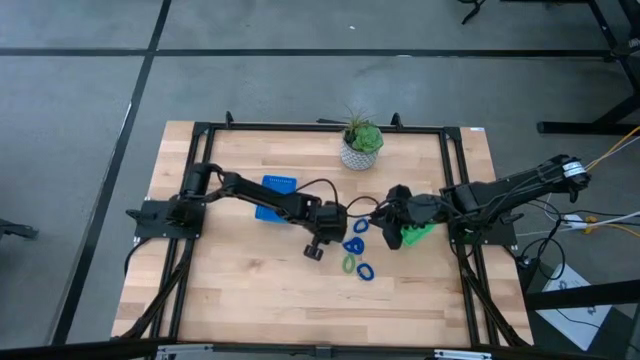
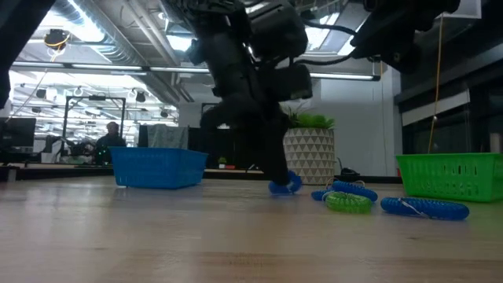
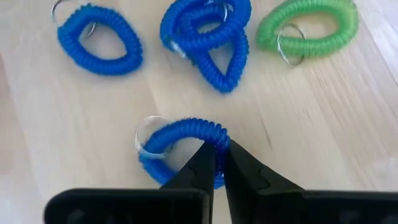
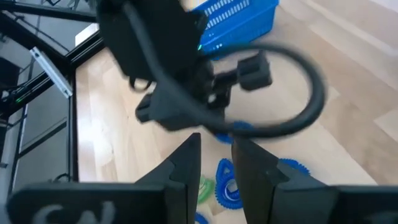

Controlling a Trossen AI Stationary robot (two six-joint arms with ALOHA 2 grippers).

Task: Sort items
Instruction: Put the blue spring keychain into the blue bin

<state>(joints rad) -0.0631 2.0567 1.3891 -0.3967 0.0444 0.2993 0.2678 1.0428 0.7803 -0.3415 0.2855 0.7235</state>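
Several small coil rings lie on the wooden table: two separate blue ones [image 3: 99,40], a tangle of blue ones [image 3: 208,31] and a green one [image 3: 308,25]. My left gripper [image 3: 217,163] is shut on another blue ring [image 3: 180,134], which shows under the dark arm in the low view [image 2: 284,185]. From above, that gripper [image 1: 322,240] sits just left of the loose rings [image 1: 355,247]. My right gripper [image 4: 216,163] hovers open above the rings, near the green tray [image 1: 418,233], with nothing between its fingers. My left gripper pinches the blue ring's coiled band [image 3: 211,134] between its two fingertips, at one side of the loop, away from its metal key ring [image 3: 148,127]. The fingers come from above, slanting down. Whether the ring is clear of the table, I cannot tell.
The blue tray [image 1: 275,195] stands behind the left arm, the green tray [image 2: 452,174] at the right. A potted plant [image 1: 360,145] stands at the far edge. In the low view a green ring [image 2: 347,202] and a blue ring [image 2: 424,208] lie nearest.
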